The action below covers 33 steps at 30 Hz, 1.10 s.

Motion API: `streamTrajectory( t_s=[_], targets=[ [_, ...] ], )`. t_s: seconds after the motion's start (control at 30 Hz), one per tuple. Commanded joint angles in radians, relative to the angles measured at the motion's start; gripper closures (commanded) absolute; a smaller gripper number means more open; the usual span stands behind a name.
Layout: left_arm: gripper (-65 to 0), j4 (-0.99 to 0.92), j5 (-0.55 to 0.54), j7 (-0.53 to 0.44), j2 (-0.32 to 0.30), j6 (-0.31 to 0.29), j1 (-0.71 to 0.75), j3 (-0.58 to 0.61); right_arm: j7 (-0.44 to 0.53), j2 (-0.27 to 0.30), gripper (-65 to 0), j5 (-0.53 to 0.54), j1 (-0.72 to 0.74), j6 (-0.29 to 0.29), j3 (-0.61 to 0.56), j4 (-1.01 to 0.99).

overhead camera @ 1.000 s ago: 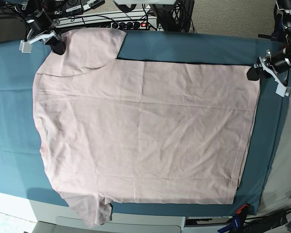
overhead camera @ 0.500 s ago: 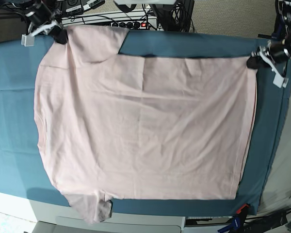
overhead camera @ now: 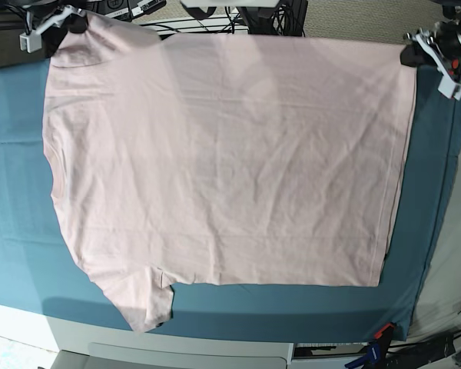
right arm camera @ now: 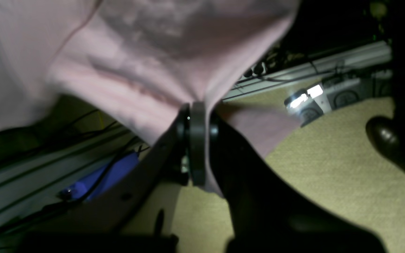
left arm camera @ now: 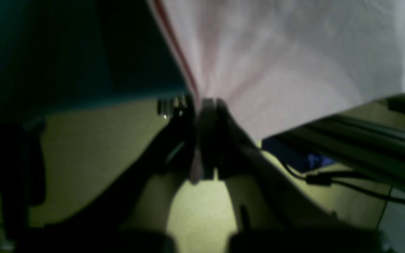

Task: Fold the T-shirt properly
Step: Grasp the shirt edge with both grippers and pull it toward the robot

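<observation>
Teal cloth (overhead camera: 15,192) covers the worktop, and the T-shirt (overhead camera: 223,161) lies spread over most of it, pale pink, plain side showing, creased in shallow lines. Its far edge is lifted off the cloth at both corners, so the fabric hangs stretched between the two pincers and slopes down to the cloth nearer the camera. One short sleeve (overhead camera: 142,304) of the T-shirt reaches just to the near edge of the teal cloth.

At the T-shirt's far corner on the base view's right side, the left pincer (overhead camera: 409,55) is clamped together on the fabric; the left wrist view shows its dark jaws pressed tight with the pink cloth (left arm camera: 276,63) fanning out from between them. At the T-shirt's opposite far corner, the right pincer (overhead camera: 71,19) is likewise clamped on the fabric; the right wrist view shows the jaws closed on a bunched fold (right arm camera: 146,52), with faint grey print showing through the cloth above it. Beyond the T-shirt's far edge sit cables and a power strip (overhead camera: 138,6). Beige carpet (right arm camera: 329,175) shows below the right pincer.
</observation>
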Motion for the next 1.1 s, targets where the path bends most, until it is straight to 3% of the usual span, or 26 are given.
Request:
streamTrajectory(
  t_s=[0.0, 0.4, 0.9, 1.0, 1.07],
  targets=[
    [0.0, 0.019, -0.012, -0.004, -0.005, -0.003, 0.023, -0.011, 0.000, 0.016, 0.0, 0.018, -0.018, 0.004, 0.031, 0.013],
    [0.0, 0.034, -0.011, 0.021, 0.083, -0.003, 0.070, -0.011, -0.049, 0.015, 0.0, 0.088, -0.071, 0.005, 0.128, 0.013],
    [0.0, 0.034, -0.012, 0.019, 0.085, -0.006, 0.146, -0.011, -0.065, 0.015, 0.0, 0.099, -0.081, 0.005, 0.128, 0.013],
    [0.0, 0.048, -0.039, 0.030, 0.085, -0.031, 0.147, -0.011, -0.116, 0.014, 0.0, 0.197, -0.081, 0.009, 0.128, 0.015],
    [0.0, 0.086, -0.045, 0.028, 0.085, -0.032, 0.147, -0.011, -0.145, 0.002, 0.0, 0.261, -0.081, 0.047, 0.134, 0.040]
  ],
)
